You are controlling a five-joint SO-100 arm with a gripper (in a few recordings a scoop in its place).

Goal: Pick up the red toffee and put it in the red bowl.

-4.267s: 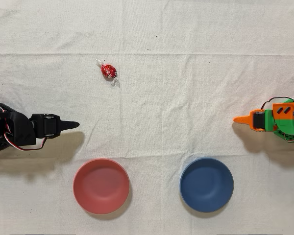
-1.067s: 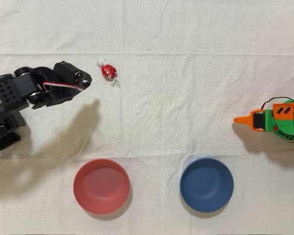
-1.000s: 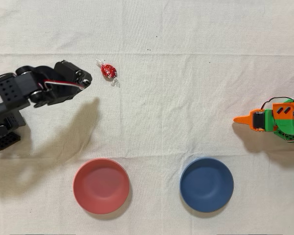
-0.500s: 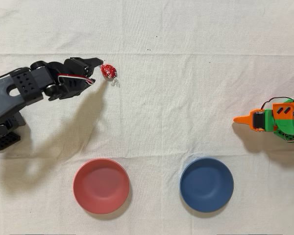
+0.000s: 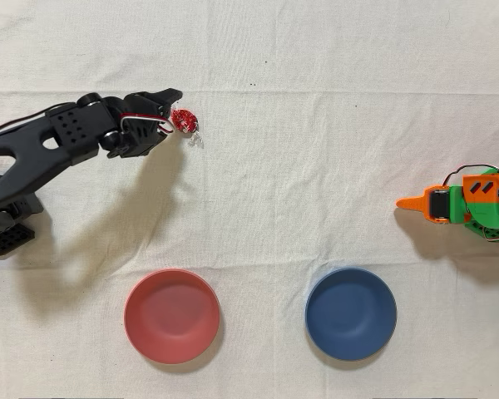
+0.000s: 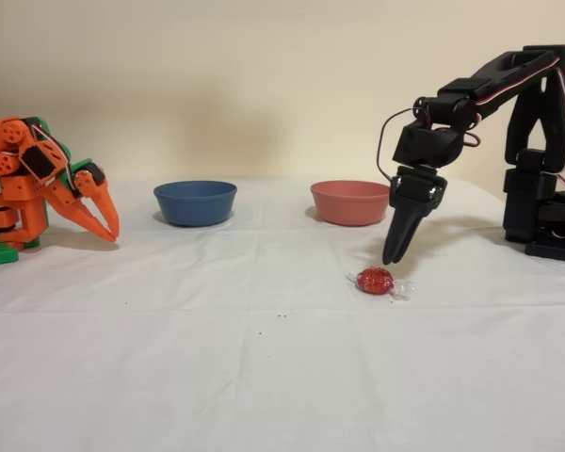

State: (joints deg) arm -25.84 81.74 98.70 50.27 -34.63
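Black and pointed, the pincer [image 6: 393, 256] hung tip-down on the bent black arm [image 5: 50, 145], just beside the red toffee [image 6: 375, 280]. From the side its tip was a little above the white cloth and just behind the toffee, and it did not seem to touch the toffee. The fingers looked pressed close together from the side, but I could not tell for sure if the pincer was wide or narrow. It held nothing.

From above, the pincer [image 5: 171, 106] sat right at the left edge of the toffee [image 5: 183, 119]. The toffee lay flat on the cloth-covered worktop [image 5: 316, 183], with its clear twisted ends sticking out.

The red bowl [image 5: 172, 315] stood well apart from the toffee, near the bottom edge in the view from above. The blue bowl [image 5: 351, 313] stood to its right there. From the side, the red bowl [image 6: 349, 201] was behind the pincer and the blue bowl [image 6: 195, 202] was to its left.

An orange arm [image 6: 38, 184] sat idle at the far side of the worktop.
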